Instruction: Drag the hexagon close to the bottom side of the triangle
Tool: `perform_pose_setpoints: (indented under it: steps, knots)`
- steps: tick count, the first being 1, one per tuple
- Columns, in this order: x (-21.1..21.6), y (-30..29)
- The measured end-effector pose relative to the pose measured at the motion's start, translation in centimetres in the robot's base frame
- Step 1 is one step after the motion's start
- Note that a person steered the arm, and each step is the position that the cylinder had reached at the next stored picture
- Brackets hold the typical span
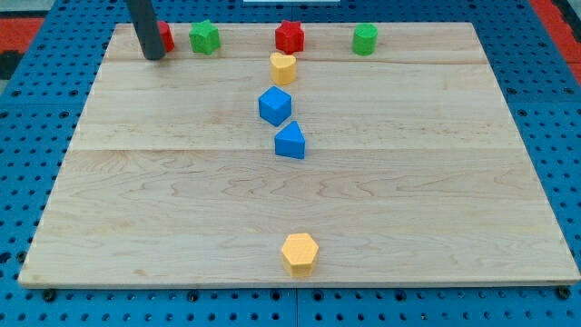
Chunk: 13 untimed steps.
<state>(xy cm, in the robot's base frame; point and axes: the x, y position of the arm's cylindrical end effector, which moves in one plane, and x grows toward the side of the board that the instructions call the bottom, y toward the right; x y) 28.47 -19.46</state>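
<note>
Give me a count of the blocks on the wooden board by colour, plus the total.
Red: 2, a red block partly hidden behind my tip and a red star-like block
Green: 2, a green star-like block and a green rounded block
Blue: 2, a blue cube and the blue triangle
Yellow: 2, a yellow heart-like block and the yellow hexagon
Total: 8

My tip rests at the view's top left.

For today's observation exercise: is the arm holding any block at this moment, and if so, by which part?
Nothing is held. My tip stands at the view's top left, in front of a red block, far from the yellow hexagon and blue triangle.
</note>
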Motion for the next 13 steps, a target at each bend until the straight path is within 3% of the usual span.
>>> perform_pose_setpoints:
  steps: [2,3,5,7,9,10,11,12,13]
  knots:
    - [25.9,12.3]
    - [33.2,15.5]
    - [33.4,17.3]
    - [31.2,34.1]
    - [31.6,21.8]
    - [27.1,16.1]
    - [25.8,17.4]
    - [30.7,17.5]
    - [29.8,22.1]
